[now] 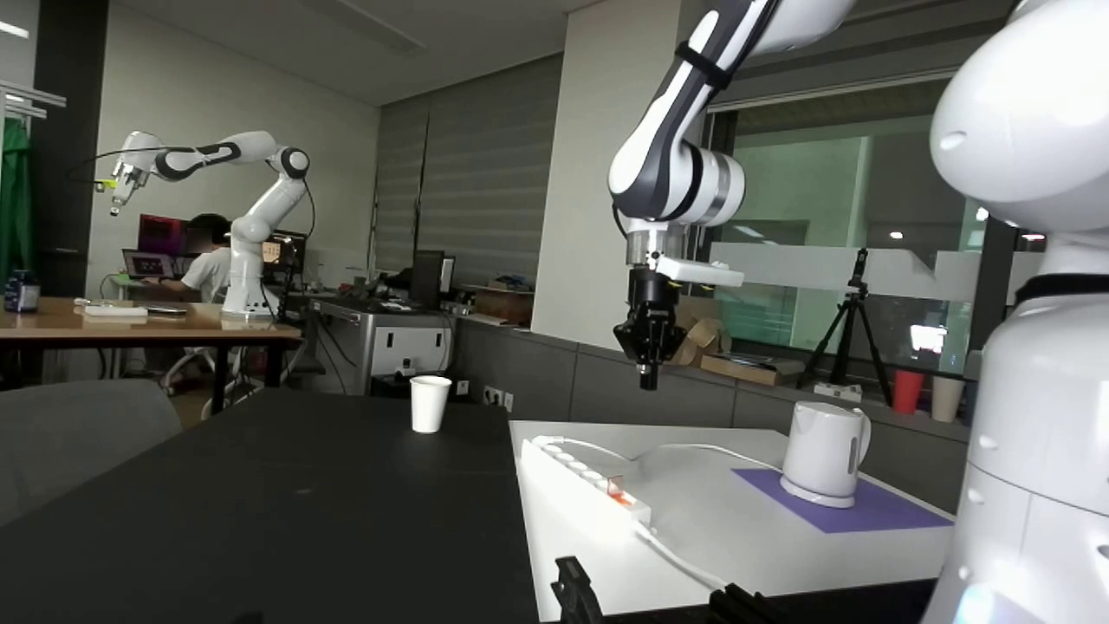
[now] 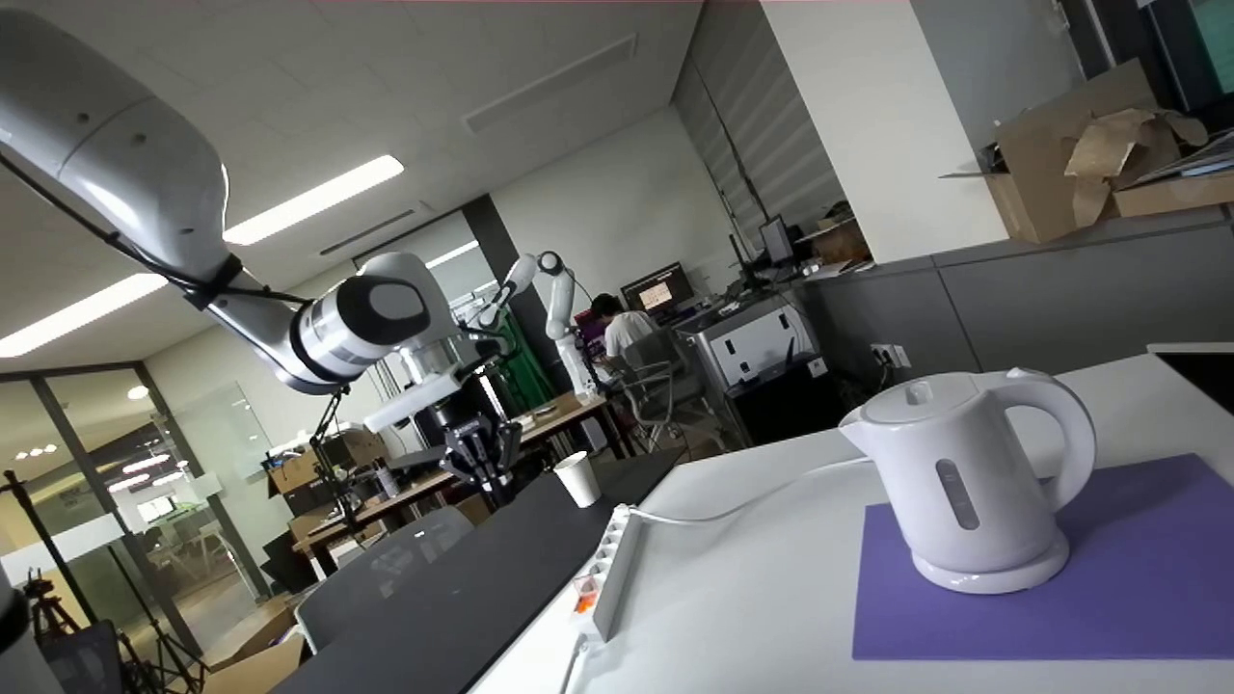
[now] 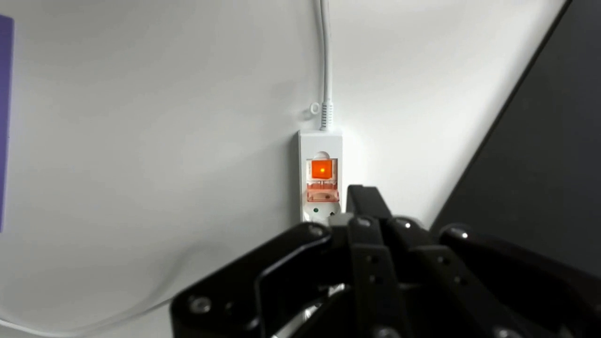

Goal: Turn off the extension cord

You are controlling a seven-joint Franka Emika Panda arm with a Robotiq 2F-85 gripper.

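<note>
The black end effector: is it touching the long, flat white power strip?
Apart: in an exterior view, the end effector hangs higher than the power strip, with open space plainly visible between them.

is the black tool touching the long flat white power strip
No, in an exterior view the black tool hangs above the long flat white power strip with open space between them.

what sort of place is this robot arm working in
Most likely a robotics lab, judging by the surroundings: a second robot arm stands on a wooden table, a person sits near computer screens, and a tripod stands by the window.
</note>
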